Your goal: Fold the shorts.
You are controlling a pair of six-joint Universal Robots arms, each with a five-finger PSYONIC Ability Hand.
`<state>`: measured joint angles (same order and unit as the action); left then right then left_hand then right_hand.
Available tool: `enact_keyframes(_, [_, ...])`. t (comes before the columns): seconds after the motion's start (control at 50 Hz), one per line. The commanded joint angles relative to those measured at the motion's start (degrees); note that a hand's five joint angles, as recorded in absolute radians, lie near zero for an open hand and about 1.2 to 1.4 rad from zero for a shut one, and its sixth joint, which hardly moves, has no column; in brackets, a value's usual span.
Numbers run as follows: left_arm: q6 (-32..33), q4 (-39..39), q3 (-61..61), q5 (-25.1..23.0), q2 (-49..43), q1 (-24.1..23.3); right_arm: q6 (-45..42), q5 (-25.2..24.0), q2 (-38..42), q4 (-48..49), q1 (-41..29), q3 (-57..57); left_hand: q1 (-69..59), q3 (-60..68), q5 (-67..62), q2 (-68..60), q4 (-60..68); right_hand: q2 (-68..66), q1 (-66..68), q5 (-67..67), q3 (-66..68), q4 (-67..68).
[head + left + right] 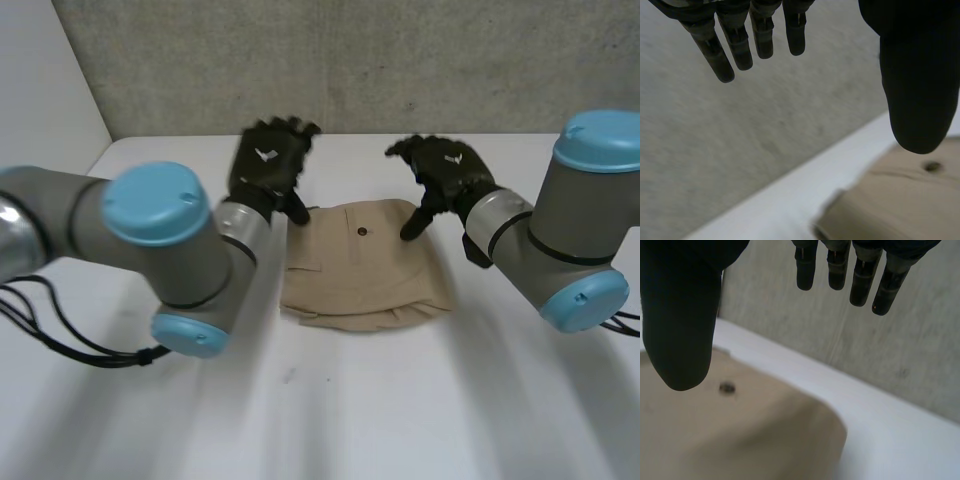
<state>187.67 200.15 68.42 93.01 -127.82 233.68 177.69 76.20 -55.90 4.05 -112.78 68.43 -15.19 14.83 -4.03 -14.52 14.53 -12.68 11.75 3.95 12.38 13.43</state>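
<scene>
The shorts point(362, 265) lie in the middle of the worktop point(330, 410), a compact tan bundle with layered edges on the near side and a dark button point(361, 231) by the far edge. My left hand point(268, 165) hovers at the far left corner and my right hand point(447, 172) at the far right corner. On both, the fingers point(742, 47) are wide and straight, holding nothing. The thumbs hang well above the cloth, and they do not touch it. If another fold is wanted, I judge I should lower both hands evenly and pinch each far corner through every layer. Then I lift together and carry that edge toward the near side, corners level so the stack does not skew.
</scene>
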Motion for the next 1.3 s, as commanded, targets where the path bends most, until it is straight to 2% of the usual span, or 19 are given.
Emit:
enact_keyframes(0.02, [-0.28, -8.97, -8.21, -2.4, -9.63, -1.39, -0.07, -2.81, 7.11, -4.22, 1.15, -4.78, -1.41, 1.77, -2.57, -2.09, 2.08, 2.68, -1.75, -3.95, -2.38, -3.43])
enact_keyframes(0.2, [0.16, -21.28, -12.44, -2.13, -15.27, 1.07, -1.03, -4.66, 14.41, -12.92, 2.83, -10.59, -1.75, 2.11, -2.91, -2.42, 2.42, 2.68, -1.75, -3.95, -2.38, -3.43])
enact_keyframes(0.36, [0.16, -22.87, -12.0, -2.13, -14.39, 1.78, -6.83, -3.43, 15.12, -14.59, 3.8, -11.21, -1.75, 2.11, -2.91, -2.42, 2.42, 2.68, -1.75, -3.95, -2.38, -3.43])
enact_keyframes(0.44, [0.16, -22.87, -12.0, -2.31, -10.71, 1.43, -8.85, -3.43, 13.8, -16.35, 3.45, -11.3, -1.58, 1.94, -2.74, -2.26, 2.25, 2.68, -1.75, -3.95, -2.38, -3.43])
enact_keyframes(0.6, [-0.28, -22.87, -11.12, -2.13, 0.27, 0.55, -10.09, -2.99, 2.83, -15.65, 3.01, -10.51, 1.11, -0.75, -0.05, 0.43, -0.44, 2.68, -1.75, -3.95, -2.38, -3.43])
enact_keyframes(0.66, [-0.28, -22.52, -8.58, -2.05, 6.86, 0.72, -9.82, 0.34, -3.85, -12.23, 3.01, -8.93, 1.28, -0.92, 0.12, 0.61, -0.61, 2.68, -1.75, -3.95, -2.38, -3.43])
enact_keyframes(0.76, [-0.54, -22.52, -4.53, -1.34, 17.15, 2.39, -9.21, 12.1, -15.17, -3.45, 3.18, -2.97, 1.11, -0.75, -0.05, 0.44, -0.44, 2.68, -1.75, -3.95, -2.38, -3.43])
enact_keyframes(0.84, [-1.16, -24.19, -0.49, 3.22, 25.59, 7.57, -9.56, 16.69, -22.21, -2.64, 3.62, 1.6, 0.94, -0.58, -0.22, 0.27, -0.27, 2.68, -1.75, -3.95, -2.38, -3.43])
enact_keyframes(0.86, [-1.25, -25.85, 1.26, 4.97, 28.47, 9.84, -9.56, 16.96, -23.19, -3.25, 3.62, 2.49, 1.11, -0.75, -0.05, 0.44, -0.44, 2.68, -1.75, -3.95, -2.38, -3.43])
enact_keyframes(0.9, [-1.34, -28.22, 2.94, 5.34, 30.95, 11.53, -9.38, 17.14, -25.13, -4.74, 3.71, 4.16, 1.28, -0.92, 0.12, 0.61, -0.61, 2.68, -1.75, -3.95, -2.38, -3.43])
enact_keyframes(1.0, [-3.0, -34.82, 7.59, 2.36, 37.28, 14.43, -9.12, 16.96, -30.31, -10.1, 3.89, 8.99, 2.62, -2.26, 1.46, 1.95, -1.95, 2.68, -1.75, -3.95, -2.38, -3.43])
enact_keyframes(1.12, [-4.85, -35.09, 9.8, -0.55, 40.8, 14.78, -9.21, 16.79, -33.75, -10.64, 3.8, 11.38, 2.62, -2.26, 1.46, 1.95, -1.95, 2.68, -1.75, -3.95, -2.38, -3.43])
enact_keyframes(1.3, [-5.29, -35.0, 10.24, -1.08, 40.81, 14.61, -9.03, 16.52, -36.74, -10.9, 3.45, 12.26, 3.8, -3.44, 2.64, 3.13, -3.13, 2.68, -1.75, -3.95, -2.38, -3.43])
